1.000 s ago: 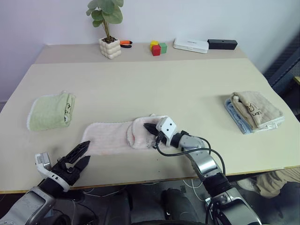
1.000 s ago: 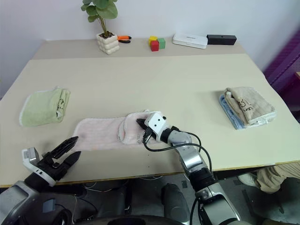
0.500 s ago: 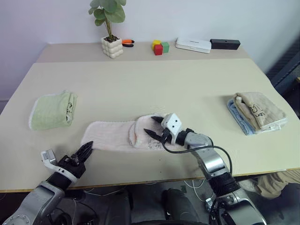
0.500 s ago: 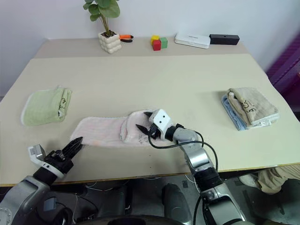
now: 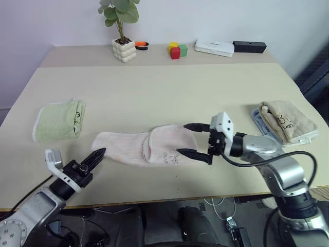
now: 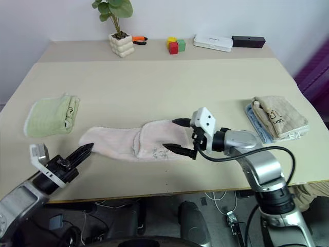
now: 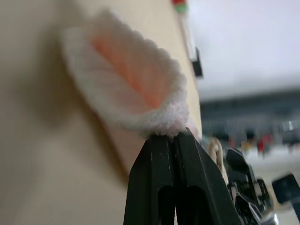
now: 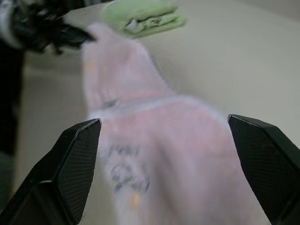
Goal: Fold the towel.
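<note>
Left tool [image 5: 99, 153] is clamped on the left end of the towel [image 5: 154, 148]. Right tool [image 5: 193, 139] stands wide apart, empty, over the towel's right folded end. Towel lies near the table [image 5: 169, 98] front edge.

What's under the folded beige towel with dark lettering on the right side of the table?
A light blue folded cloth lies under the folded beige towel with dark lettering, its edge sticking out on the side nearer the table's middle. The rest is covered.
</note>
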You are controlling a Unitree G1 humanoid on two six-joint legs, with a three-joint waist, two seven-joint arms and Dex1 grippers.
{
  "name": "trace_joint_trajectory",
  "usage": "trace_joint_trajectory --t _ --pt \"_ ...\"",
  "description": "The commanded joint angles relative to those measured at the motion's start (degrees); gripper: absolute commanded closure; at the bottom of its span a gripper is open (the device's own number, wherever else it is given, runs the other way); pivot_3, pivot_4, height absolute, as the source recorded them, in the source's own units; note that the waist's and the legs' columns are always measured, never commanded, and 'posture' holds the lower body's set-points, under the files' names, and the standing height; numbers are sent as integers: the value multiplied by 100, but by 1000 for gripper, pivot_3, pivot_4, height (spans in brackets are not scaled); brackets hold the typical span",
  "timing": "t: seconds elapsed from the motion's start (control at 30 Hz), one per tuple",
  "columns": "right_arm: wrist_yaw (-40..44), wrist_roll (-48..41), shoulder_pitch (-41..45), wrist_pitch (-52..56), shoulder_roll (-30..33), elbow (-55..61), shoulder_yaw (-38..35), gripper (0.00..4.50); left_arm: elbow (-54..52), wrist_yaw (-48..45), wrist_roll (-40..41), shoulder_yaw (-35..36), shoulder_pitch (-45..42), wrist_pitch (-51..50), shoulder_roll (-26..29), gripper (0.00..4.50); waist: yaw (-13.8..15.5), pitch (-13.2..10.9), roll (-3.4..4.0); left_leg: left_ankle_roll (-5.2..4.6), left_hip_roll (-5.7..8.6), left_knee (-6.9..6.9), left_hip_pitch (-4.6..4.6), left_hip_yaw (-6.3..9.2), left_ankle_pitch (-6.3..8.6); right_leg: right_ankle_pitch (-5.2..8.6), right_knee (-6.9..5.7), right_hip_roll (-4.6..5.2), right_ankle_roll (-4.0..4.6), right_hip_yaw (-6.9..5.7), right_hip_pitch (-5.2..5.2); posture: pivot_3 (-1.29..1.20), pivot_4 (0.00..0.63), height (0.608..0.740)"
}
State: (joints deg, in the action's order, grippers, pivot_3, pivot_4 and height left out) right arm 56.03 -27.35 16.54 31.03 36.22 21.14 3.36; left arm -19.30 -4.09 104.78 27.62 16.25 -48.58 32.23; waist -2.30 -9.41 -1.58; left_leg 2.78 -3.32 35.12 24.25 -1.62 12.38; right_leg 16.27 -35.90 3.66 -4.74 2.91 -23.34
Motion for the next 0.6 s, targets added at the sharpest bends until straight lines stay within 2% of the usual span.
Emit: trace_joint_trajectory --t 0.03,0.27,0.33,0.6 --pt "272 -176 23 -296 306 136 -472 90 -353 -485 -356 -154 -353 -124 344 4500 -5 -1 2 -3 14 1 8 0 -2 -1 -1 -4 0 0 -9 0 150 740" --pt "344 -283 27 -440 563 43 -849 90 -549 -2020 -1194 -682 -1159 -375 848 4500 14 -7 6 -7 36 4 15 -7 -4 -1 -6 -11 -2 -6 -11 0 150 740" --pt "377 -363 -50 -417 661 125 -973 90 -415 -2305 -1710 -985 -1561 -338 897 4500 17 -8 8 -7 35 9 14 -6 -4 -1 -10 -13 -3 -6 -8 0 150 740" --pt "748 -966 -490 -222 1297 313 -1804 90 329 -3002 -3136 -2194 -3042 -343 480 4500 177 -12 8 -10 40 22 16 3 -6 -4 -17 -25 -20 -6 -1 0 150 740"
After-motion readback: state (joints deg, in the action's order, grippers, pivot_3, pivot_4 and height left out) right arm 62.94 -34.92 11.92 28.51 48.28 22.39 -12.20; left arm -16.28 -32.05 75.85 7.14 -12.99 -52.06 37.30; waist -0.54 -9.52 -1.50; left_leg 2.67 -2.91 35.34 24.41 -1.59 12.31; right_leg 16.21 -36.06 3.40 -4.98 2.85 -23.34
